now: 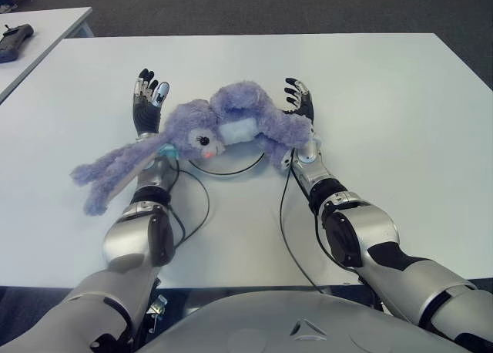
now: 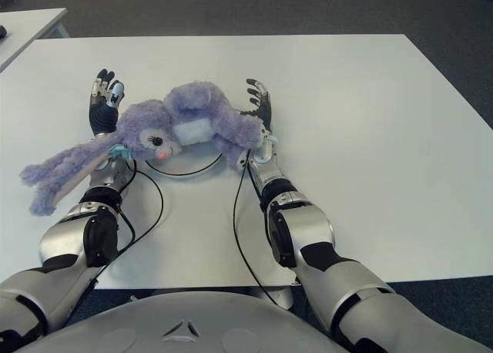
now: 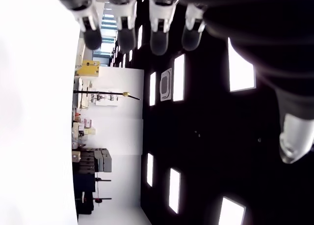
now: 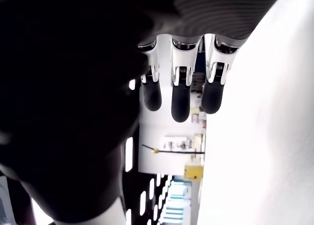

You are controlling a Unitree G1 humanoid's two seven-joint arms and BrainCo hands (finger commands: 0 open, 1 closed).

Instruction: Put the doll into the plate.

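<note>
Doll (image 1: 223, 126): plush rabbit, draped across both wrists above plate (image 1: 231, 170), ears trailing off plate's left | Handling: likely light, floppy, non-slip; take by torso | Left hand (image 1: 145, 100), right hand (image 1: 300, 100): flanking doll, fingers extended, empty

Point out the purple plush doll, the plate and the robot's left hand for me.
Purple plush bunny doll (image 1: 231, 110): left eye view, on its furry body.
White round plate (image 1: 231, 170): left eye view, on the near rim showing under the doll.
Left hand (image 1: 146, 99): left eye view, on the palm, fingers spread upward.
</note>
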